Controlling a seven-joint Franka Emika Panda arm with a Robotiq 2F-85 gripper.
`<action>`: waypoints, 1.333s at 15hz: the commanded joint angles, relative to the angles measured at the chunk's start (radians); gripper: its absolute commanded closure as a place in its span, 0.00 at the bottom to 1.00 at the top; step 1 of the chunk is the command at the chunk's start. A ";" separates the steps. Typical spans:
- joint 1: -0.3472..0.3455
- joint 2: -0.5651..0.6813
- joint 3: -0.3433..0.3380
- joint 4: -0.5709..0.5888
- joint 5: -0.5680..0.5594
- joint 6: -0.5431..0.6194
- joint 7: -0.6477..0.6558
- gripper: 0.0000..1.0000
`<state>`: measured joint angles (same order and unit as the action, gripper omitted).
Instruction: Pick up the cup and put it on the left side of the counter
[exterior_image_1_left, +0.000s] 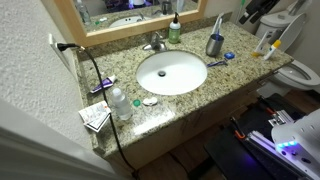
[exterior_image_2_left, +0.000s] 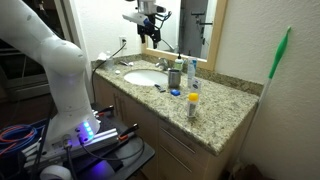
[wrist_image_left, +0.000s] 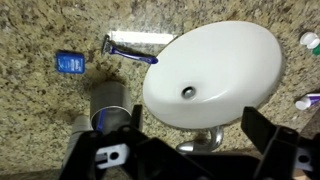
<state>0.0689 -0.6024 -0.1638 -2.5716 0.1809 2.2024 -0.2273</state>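
The cup (exterior_image_1_left: 214, 44) is a dull grey tumbler standing upright on the granite counter (exterior_image_1_left: 200, 95), beside the white basin near the back wall. It also shows in an exterior view (exterior_image_2_left: 175, 77) and at the lower left of the wrist view (wrist_image_left: 108, 106). My gripper (exterior_image_2_left: 150, 27) hangs high above the counter beside the basin, close to over the cup. In the wrist view its fingers (wrist_image_left: 195, 135) are spread wide with nothing between them. The dark shape at the top edge of an exterior view (exterior_image_1_left: 262, 10) looks like the gripper.
A chrome faucet (exterior_image_1_left: 155, 43) and a green soap bottle (exterior_image_1_left: 175, 30) stand behind the basin (exterior_image_1_left: 171, 72). A blue razor (wrist_image_left: 130, 50) and a small blue box (wrist_image_left: 68, 61) lie near the cup. A clear white-capped bottle (exterior_image_1_left: 120, 103) stands at the counter's other end.
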 joint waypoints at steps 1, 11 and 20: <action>-0.005 0.016 -0.015 0.007 0.029 -0.004 -0.056 0.00; -0.033 0.258 0.079 0.074 -0.064 0.218 0.095 0.00; -0.027 0.371 0.103 0.099 -0.065 0.320 0.192 0.00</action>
<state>0.0529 -0.2994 -0.0680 -2.4847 0.0844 2.4440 -0.0268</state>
